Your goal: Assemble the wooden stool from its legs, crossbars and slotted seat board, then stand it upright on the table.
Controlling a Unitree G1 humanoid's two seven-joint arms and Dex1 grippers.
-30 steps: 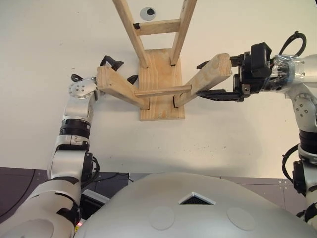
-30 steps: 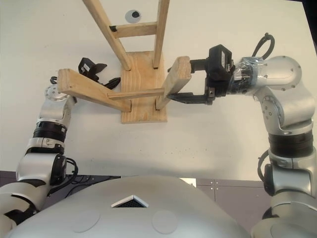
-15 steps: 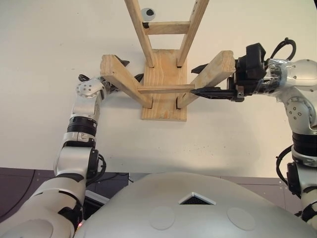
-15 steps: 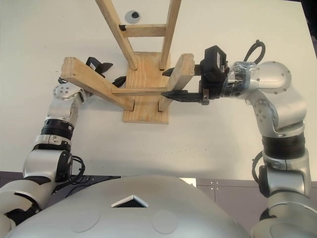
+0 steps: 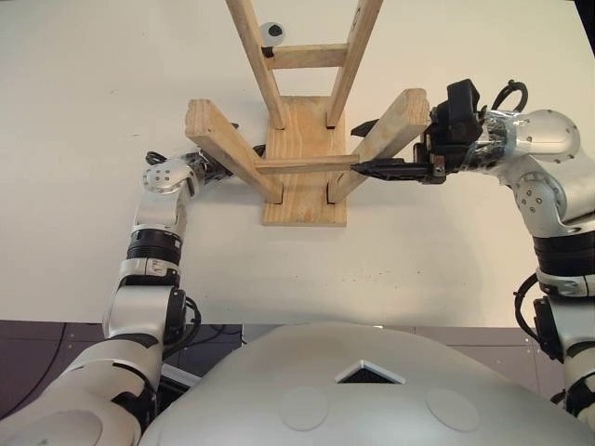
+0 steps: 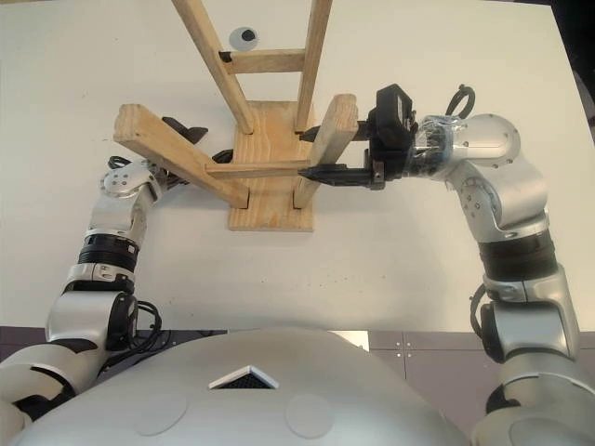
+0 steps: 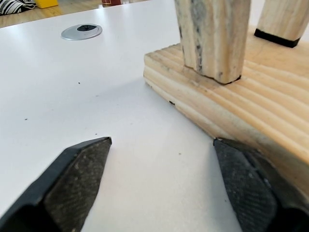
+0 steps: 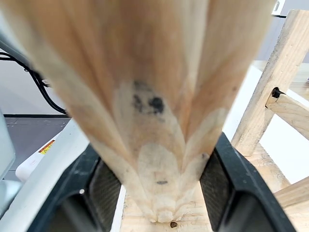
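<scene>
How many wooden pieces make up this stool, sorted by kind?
legs: 4
crossbars: 2
seat board: 1
Total: 7

Upturned stool on white table, right tool around its near right leg.

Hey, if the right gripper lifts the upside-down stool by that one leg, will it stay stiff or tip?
Probably stiff: the near crossbar ties the legs, which are slotted into the seat board. It would likely tilt, since the right gripper clamps one corner leg, off-centre.
</scene>
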